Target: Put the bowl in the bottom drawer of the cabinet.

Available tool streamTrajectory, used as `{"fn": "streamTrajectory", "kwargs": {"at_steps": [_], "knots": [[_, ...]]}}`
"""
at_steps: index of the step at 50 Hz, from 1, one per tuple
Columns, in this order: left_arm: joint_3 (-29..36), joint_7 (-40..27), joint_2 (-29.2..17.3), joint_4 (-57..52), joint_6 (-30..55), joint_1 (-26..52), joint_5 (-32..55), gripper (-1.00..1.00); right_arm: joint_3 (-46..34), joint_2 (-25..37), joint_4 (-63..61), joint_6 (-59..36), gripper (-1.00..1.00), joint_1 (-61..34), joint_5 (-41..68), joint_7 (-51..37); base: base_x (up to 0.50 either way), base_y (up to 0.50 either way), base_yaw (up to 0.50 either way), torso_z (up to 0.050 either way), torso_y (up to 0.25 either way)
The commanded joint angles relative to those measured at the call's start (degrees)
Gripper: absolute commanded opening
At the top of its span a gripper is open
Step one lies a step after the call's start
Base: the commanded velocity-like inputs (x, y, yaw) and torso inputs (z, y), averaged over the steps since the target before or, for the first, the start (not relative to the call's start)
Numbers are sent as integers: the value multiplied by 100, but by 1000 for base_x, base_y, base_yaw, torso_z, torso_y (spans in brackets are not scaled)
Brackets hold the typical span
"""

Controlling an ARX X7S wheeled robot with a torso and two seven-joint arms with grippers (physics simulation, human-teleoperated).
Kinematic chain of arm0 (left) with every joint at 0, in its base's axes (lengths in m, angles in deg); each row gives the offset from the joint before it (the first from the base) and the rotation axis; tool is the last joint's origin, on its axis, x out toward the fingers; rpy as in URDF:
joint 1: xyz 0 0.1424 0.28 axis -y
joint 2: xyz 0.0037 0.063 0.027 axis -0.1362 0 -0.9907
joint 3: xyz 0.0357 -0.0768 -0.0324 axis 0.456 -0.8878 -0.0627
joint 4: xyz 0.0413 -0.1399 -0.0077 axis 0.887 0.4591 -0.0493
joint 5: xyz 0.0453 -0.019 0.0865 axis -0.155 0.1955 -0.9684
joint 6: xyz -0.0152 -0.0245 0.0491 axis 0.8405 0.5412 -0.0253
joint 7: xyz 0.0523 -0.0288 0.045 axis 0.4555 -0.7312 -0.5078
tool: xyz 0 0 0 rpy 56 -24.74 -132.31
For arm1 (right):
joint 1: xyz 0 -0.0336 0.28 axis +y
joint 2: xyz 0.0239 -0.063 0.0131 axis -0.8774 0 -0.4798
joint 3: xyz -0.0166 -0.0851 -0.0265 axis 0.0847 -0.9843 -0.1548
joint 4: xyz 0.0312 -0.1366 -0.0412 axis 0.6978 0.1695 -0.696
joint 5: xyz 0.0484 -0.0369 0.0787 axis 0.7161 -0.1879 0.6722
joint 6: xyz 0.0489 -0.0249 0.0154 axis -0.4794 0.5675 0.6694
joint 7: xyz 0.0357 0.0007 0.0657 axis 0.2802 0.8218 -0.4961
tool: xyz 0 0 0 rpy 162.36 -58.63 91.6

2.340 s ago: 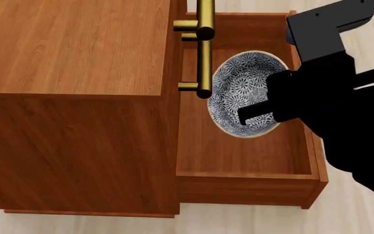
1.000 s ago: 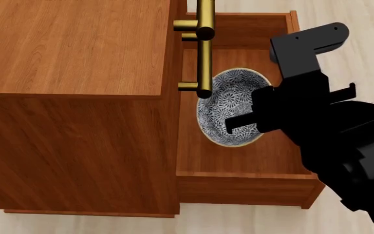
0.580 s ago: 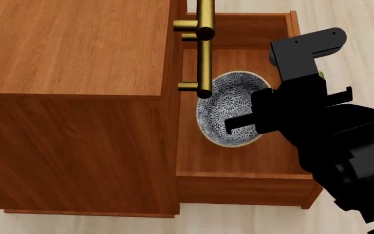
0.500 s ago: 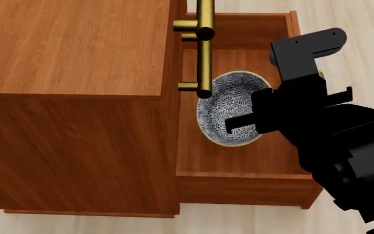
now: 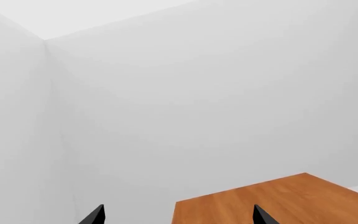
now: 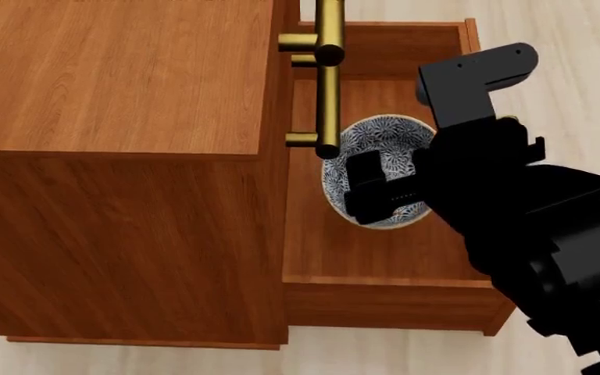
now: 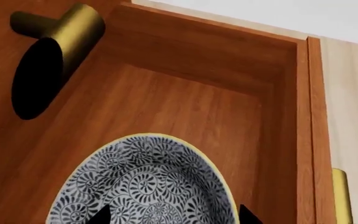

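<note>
Altogether, counts: one bowl (image 6: 383,168), one cabinet (image 6: 123,156), one pulled-out bottom drawer (image 6: 394,301), two robot hands, and three brass handle pieces in sight.
Bottom drawer: pulled out of the cabinet front and open at the top; its reddish-brown floor and four walls show in the head view, resting over the pale plank floor (image 6: 581,86).
Drawer contents: only the bowl. It sits inside the drawer, toward the side next to the cabinet front and about midway along the drawer's length, clear of the near wall.
Bowl: round, blue-grey and white speckled, with a thin yellowish band at the rim; its mouth faces up toward both cameras.
Bowl in the right wrist view: the bowl (image 7: 148,186) fills the lower part, with the drawer's far inner corner beyond it.
Right hand: the right hand (image 6: 378,187) is down in the drawer over the bowl, its black fingers overlapping the bowl's rim and inside; whether it is clenched on the bowl or released cannot be told, as the arm hides the contact.
Left hand: the left hand (image 5: 175,217) shows only two dark fingertips, spread well apart with nothing between them, released, pointing at a white wall above a wooden surface.
Upper handle: a brass bar handle (image 6: 328,78) juts from the cabinet front above the drawer, partly covering the bowl's edge in the head view.
Handle end: its round end (image 7: 39,77) shows close in the right wrist view.
Drawer's own handle: a brass sliver (image 7: 342,196) outside the drawer's front wall.
</note>
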Motion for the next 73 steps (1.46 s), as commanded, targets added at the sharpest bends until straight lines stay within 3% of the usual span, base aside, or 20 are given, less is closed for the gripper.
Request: {"fn": "streamTrajectory", "kwargs": {"at_steps": [1,40,73], "knots": [[10,-34,-14,-21,16,33,39,100,-23,154,-77,-128,100,68,-149,-174,0,0,0,0,0],[62,-122,-31,-32,84,254,215,100,231,609,-864,-640,100,-37,213,-618,0,0,-1,0,0],[135,-258,-35,-121,192,476,429,100,1014,1523,-2176,-1092,100,214,1125,-1389,0,0,0,0,0]]}}
